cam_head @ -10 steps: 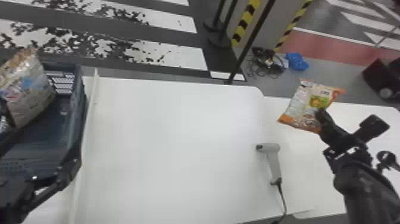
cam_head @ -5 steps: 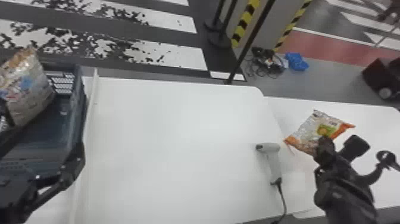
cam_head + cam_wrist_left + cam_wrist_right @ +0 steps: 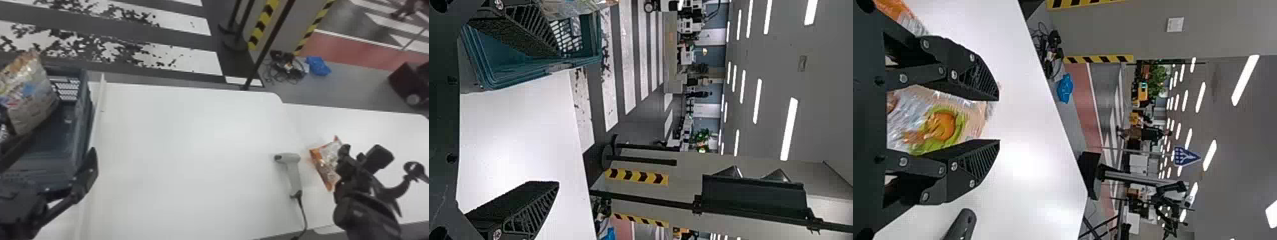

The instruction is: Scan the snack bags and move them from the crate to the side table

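Bag [image 3: 324,161] at a new slant by the right tool [image 3: 343,158], nearer the scanner [image 3: 293,172]

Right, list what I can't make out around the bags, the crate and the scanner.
- Snack bag by the right hand: head view, that hand covers one end of the bag.
- Large bag at the crate: head view, its far left is cut off by the left edge.
- Near part of the crate: head view, partly covered by the left arm.
- Scanner cable: head view, its end is cut off by the bottom edge.
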`<state>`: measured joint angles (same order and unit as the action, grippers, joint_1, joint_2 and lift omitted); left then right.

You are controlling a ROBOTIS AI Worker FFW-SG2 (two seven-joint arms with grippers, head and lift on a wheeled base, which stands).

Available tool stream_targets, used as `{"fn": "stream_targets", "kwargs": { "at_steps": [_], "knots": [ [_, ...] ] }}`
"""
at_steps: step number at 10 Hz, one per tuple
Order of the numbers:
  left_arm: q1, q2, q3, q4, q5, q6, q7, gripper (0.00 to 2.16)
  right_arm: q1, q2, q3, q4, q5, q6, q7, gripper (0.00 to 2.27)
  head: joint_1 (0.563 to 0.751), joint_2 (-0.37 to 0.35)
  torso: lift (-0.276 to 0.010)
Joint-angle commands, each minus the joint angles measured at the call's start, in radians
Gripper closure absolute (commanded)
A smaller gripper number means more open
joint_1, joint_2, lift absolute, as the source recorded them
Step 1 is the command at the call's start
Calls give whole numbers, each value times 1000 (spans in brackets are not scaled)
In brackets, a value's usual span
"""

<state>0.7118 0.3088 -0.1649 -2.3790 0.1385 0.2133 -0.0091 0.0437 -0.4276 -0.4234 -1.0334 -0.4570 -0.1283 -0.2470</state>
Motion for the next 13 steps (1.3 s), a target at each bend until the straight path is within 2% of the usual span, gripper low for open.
{"fn": "stream_targets", "kwargs": {
  "at_steps": [1, 3, 5, 6, 8, 10, 11, 13],
  "knots": [
    [0, 1, -5, 1, -5, -5, 0, 73, 74, 3, 5, -103, -32, -17, 0, 49, 695, -350, -87],
    [-17, 3, -13, 12, -5, -5, 0, 73, 239, 44, 22, -370, -60, -41, 25, 39, 695, -350, -87],
    [-31, 3, -22, 15, -5, -2, 0, 73, 321, 86, 68, -553, -43, -17, 38, 39, 695, -350, -87],
    [-35, 3, -22, 18, -4, 1, 0, 73, 381, 113, 106, -679, -14, 14, 58, 43, 695, -350, -87],
    [-44, -4, -21, 34, 0, -5, 11, 73, 484, 168, 247, -896, 103, 57, 61, 46, 695, -350, -87],
    [-46, -14, -21, 41, 1, -8, 24, 73, 522, 202, 348, -955, 162, 60, 63, 60, 695, -350, -87],
    [-48, -20, -19, 53, 1, -8, 54, 73, 545, 210, 384, -975, 166, 66, 63, 63, 695, -314, -87],
    [-57, -51, 28, 67, 12, -5, 64, 73, 565, 211, 431, -985, 164, 54, 63, 63, 695, -249, -87]
  ]
}}
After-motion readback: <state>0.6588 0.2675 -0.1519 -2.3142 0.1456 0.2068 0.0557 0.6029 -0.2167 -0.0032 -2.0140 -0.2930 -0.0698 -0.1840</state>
